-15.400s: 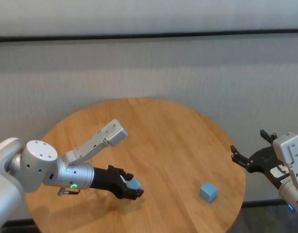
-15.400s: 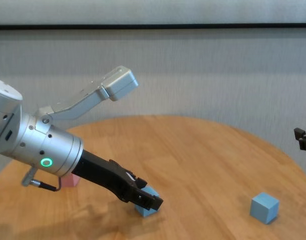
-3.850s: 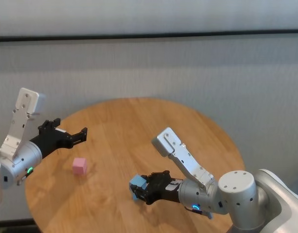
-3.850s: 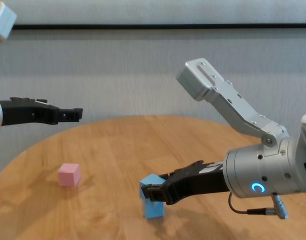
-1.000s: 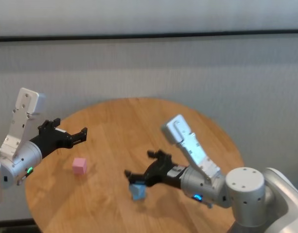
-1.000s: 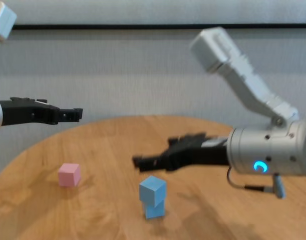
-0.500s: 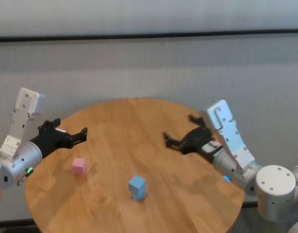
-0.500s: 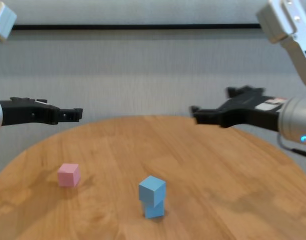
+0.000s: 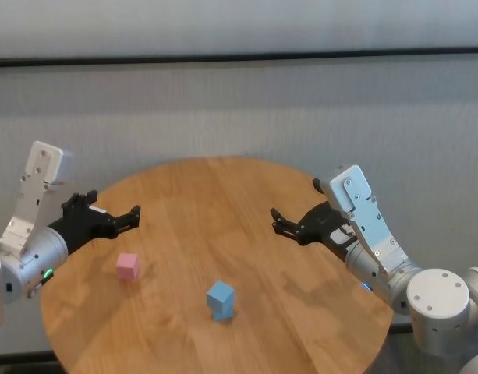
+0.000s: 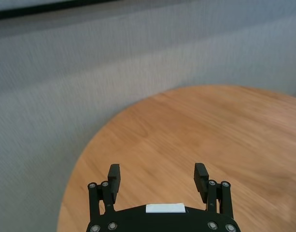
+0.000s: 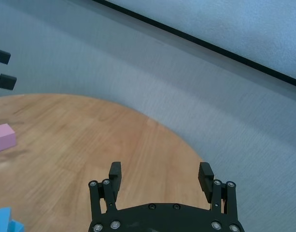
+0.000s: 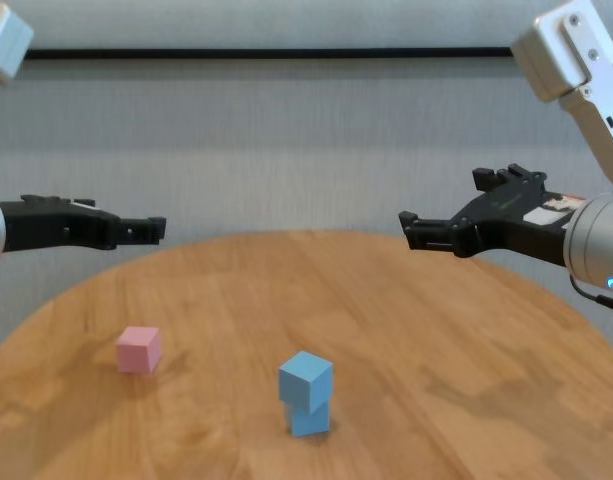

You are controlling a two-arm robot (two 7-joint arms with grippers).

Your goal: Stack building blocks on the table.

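The left gripper (image 9: 125,216) hangs above the table's (image 9: 246,195) left edge, its jaws spread wide and holding nothing. Just inside that edge, 1 pink block (image 9: 128,266) sits alone on the wood. Nearer the table's front edge, around its middle, 2 blue blocks stand as a stack: the top blue block (image 12: 306,378) rests on the bottom blue block (image 12: 310,418), turned slightly askew. Neither gripper touches the stack. Over the table's right side, the right gripper (image 9: 288,223) hangs in the air with its jaws wide apart and empty, well apart from the blocks.
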